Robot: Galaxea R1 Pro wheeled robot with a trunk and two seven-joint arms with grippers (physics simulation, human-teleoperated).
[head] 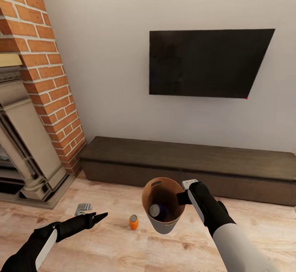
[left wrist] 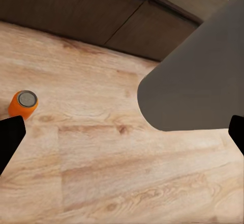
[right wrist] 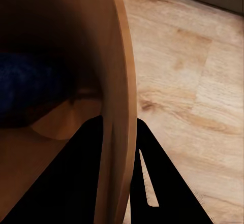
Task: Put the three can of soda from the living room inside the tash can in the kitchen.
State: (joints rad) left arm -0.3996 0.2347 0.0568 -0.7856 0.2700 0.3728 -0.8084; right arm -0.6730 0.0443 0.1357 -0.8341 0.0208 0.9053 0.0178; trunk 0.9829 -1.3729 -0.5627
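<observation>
Your right fingers [right wrist: 109, 173] pinch the trash can [head: 163, 206] rim, one inside, one outside; it hangs tilted above the plank floor [head: 123, 247], a dark blue soda can [head: 158, 211] inside. Your left fingers [left wrist: 11, 137] are spread near the upright orange soda can [left wrist: 23, 103]. A low dark-wood cabinet [head: 189, 165] stands beyond.

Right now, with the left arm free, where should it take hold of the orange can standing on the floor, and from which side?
Grip the orange can around its round side wall, coming down from above. It stands upright on the plank floor, apart from the bucket, and the open left gripper hovers above the floor, a little off from it.
</observation>
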